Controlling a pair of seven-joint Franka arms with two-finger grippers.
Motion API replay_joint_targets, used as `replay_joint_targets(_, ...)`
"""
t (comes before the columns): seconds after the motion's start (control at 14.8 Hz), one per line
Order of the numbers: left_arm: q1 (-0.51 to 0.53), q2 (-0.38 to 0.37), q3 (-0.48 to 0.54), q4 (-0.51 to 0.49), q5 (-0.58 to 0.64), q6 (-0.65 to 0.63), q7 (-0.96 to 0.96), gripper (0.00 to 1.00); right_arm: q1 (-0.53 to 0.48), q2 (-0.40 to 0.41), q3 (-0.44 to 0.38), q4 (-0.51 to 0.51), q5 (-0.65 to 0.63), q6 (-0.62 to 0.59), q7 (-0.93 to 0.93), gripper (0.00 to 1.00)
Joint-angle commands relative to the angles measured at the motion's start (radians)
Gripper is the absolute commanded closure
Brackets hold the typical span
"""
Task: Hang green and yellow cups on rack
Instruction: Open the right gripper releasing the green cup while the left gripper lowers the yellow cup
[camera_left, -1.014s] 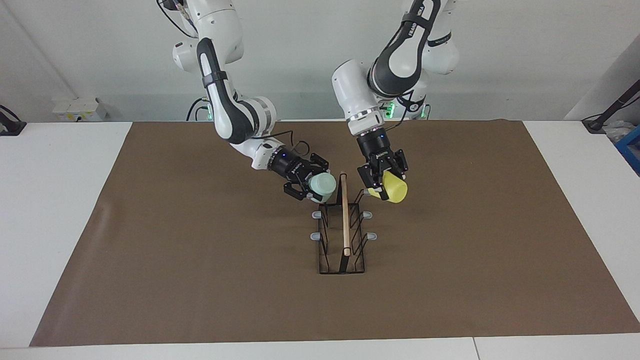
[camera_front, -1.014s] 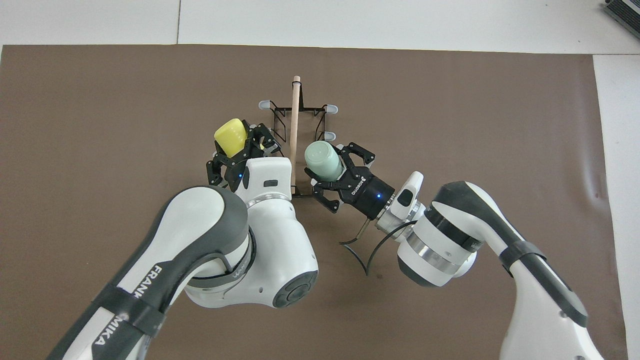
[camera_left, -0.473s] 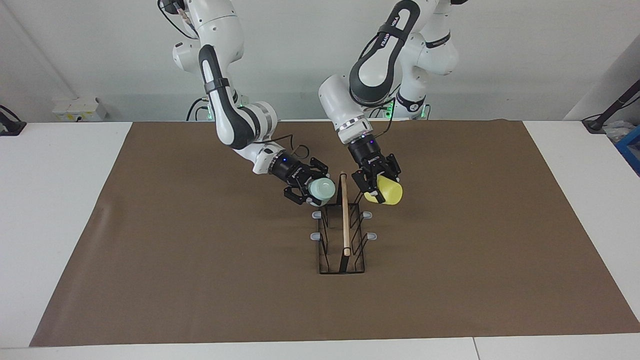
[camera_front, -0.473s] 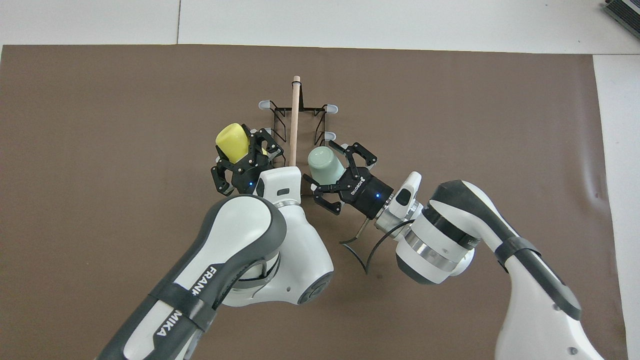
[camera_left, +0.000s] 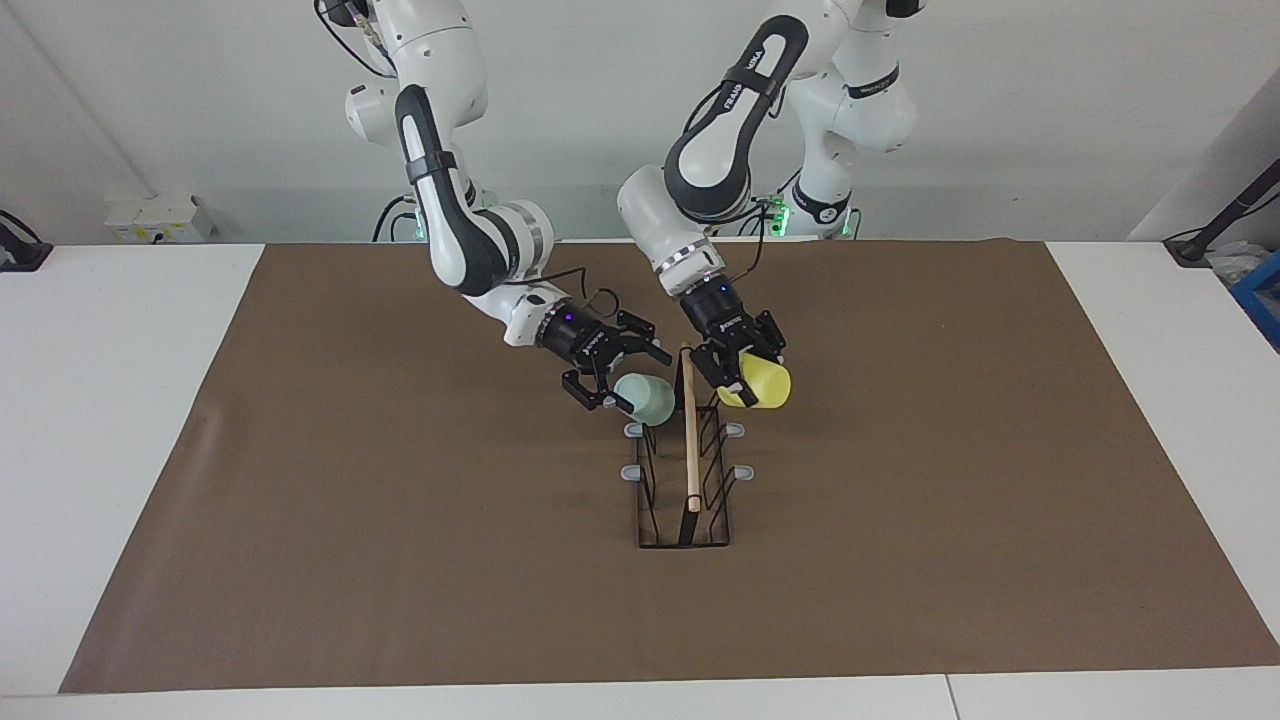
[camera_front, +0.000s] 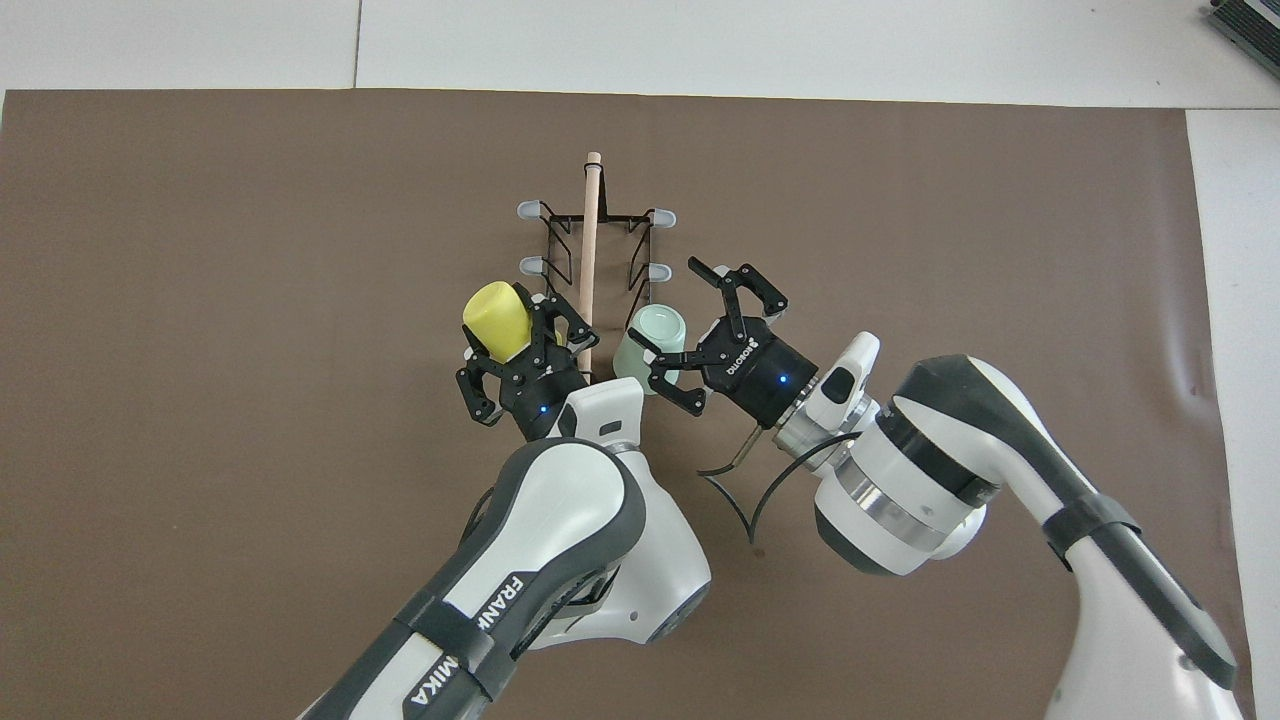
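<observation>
the right end effector (camera_left: 612, 379) is spread wide, off the green cup (camera_left: 645, 398) hung on the rack (camera_left: 684, 470); the left end effector (camera_left: 737, 371) grips the yellow cup (camera_left: 762, 382) over the rack's robot end

The rack (camera_left: 685, 470) stands mid-table with both grippers crowding its robot-side end: the left gripper (camera_left: 745, 375) with the yellow cup (camera_left: 762, 383) on one side, the right gripper (camera_left: 612, 372) beside the green cup (camera_left: 646, 398) on the other. The brown mat (camera_left: 350, 520) around the rack's other prongs lies unobstructed.
</observation>
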Motion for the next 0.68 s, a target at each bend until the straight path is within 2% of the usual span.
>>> replay_joint_targets(0.0, -0.021, -0.029, 0.011, -0.034, 0.011, -0.012, -0.019, 0.21, -0.058, -0.053, 0.006, -0.017, -0.093, 0.048, -0.027, 0.00)
replay_joint_targets(0.07, -0.021, -0.028, 0.011, -0.028, 0.007, -0.012, -0.018, 0.00, -0.085, -0.067, 0.008, -0.015, -0.182, 0.071, -0.026, 0.00)
replay_joint_targets(0.41, -0.005, -0.051, 0.011, 0.016, -0.065, 0.023, 0.039, 0.00, -0.190, -0.112, 0.005, -0.010, -0.504, 0.085, 0.021, 0.00)
replay_joint_targets(0.61, 0.048, -0.086, 0.014, 0.047, -0.191, 0.107, 0.276, 0.00, -0.257, -0.139, 0.000, -0.007, -0.775, 0.085, 0.122, 0.00)
